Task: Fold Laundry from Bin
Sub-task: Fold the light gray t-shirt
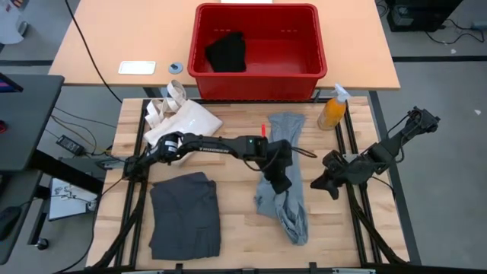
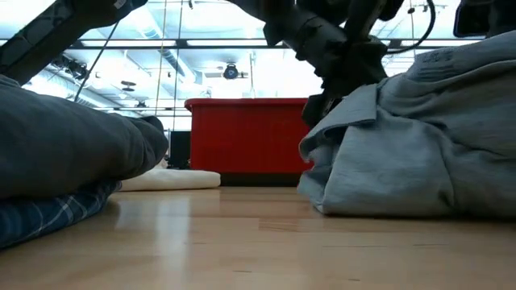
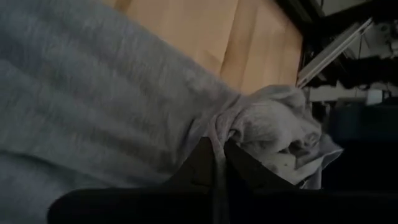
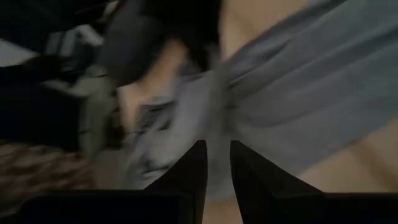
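The left pincer [image 1: 283, 183] pinches a fold of the light grey garment [image 1: 285, 199] lying just in front of the bin [image 1: 257, 47], apparently to fold it; the right pincer [image 1: 323, 185] hovers beside, fingers nearly together, holding nothing.

The red bin [image 1: 257, 44] stands upright on the far table. A black piece [image 1: 227, 52] lies crumpled inside it, at its left end. Nearer than the bin, a light grey piece [image 1: 287, 179] stretches long and rumpled away from it. Left of that, a dark charcoal-grey piece [image 1: 185, 213] lies folded flat over a plaid shirt [image 2: 44, 216].
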Robot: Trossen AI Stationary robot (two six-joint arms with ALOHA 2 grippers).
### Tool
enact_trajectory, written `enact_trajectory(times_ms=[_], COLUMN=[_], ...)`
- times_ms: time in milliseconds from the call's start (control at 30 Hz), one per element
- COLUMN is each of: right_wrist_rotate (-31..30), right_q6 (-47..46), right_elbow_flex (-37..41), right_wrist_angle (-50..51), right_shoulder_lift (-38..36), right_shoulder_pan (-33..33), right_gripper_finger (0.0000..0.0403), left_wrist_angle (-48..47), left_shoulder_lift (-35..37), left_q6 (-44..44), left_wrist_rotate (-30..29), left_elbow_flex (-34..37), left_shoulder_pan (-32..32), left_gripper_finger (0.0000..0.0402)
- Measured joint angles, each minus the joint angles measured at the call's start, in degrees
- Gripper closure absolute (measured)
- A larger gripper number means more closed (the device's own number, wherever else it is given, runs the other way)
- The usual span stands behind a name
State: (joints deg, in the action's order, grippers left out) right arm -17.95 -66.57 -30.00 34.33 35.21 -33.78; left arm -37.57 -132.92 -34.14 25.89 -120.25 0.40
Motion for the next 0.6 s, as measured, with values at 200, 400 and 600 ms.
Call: enact_trajectory(times_ms=[200, 400, 600], right_wrist_rotate=[2.7, 14.0, 18.5], right_q6=[14.6, 29.8, 38.6], right_elbow_flex=[0.0, -1.4, -6.8], right_wrist_angle=[-4.6, -16.0, -13.9], right_shoulder_lift=[4.3, 12.4, 22.4], right_shoulder_pan=[0.0, -0.2, -1.3], right_gripper_finger=[0.0320, 0.0312, 0.0304], left_wrist_angle=[-5.5, -6.8, -6.9], left_shoulder_lift=[0.0, 0.0, 0.0], left_q6=[6.1, 8.5, 8.4], left_wrist_rotate=[1.0, 0.9, 0.9], left_elbow_flex=[0.0, 0.0, 0.0], left_shoulder_pan=[2.7, 5.8, 6.9], left_gripper_finger=[0.0385, 0.0385, 0.0385])
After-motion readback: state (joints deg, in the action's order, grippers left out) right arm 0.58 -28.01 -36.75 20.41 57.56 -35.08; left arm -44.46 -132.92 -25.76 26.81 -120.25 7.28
